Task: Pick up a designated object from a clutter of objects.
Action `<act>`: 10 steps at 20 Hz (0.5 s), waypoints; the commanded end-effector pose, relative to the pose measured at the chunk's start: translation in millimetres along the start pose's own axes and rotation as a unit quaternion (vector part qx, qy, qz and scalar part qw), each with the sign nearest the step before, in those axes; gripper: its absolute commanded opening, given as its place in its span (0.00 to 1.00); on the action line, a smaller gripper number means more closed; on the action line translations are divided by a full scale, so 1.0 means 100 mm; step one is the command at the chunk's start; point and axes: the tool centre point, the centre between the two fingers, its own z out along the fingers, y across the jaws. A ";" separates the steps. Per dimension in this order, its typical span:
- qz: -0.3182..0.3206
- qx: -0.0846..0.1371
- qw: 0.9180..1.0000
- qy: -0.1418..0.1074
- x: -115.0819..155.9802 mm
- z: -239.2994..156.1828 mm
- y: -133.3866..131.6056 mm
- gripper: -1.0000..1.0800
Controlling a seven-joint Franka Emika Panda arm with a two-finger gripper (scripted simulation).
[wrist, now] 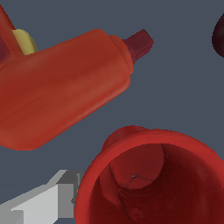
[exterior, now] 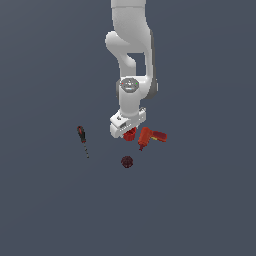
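The small red cup (exterior: 131, 133) stands upright on the floor, partly hidden under my gripper (exterior: 126, 134). In the wrist view the cup (wrist: 153, 148) fills the frame's lower part, and I look into its hollow inside. One grey finger (wrist: 48, 199) shows just outside the cup's rim, close to its wall. The other finger is hidden. The jaws look spread wide and hold nothing. The red-orange power drill (exterior: 152, 136) lies just beside the cup on the exterior view's right, and it is large in the wrist view (wrist: 61, 87).
A dark maroon ball (exterior: 127, 161) lies a little in front of the cup, and its edge shows in the wrist view (wrist: 218, 35). A black-and-red-handled screwdriver (exterior: 82, 140) lies apart at the exterior view's left. The floor is plain dark grey.
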 end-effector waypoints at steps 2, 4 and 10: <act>0.000 0.000 1.000 0.000 0.00 0.02 0.00 0.00; 0.000 0.000 1.000 0.000 0.00 0.02 0.00 0.00; 0.000 0.000 1.000 0.000 0.00 0.02 0.00 0.00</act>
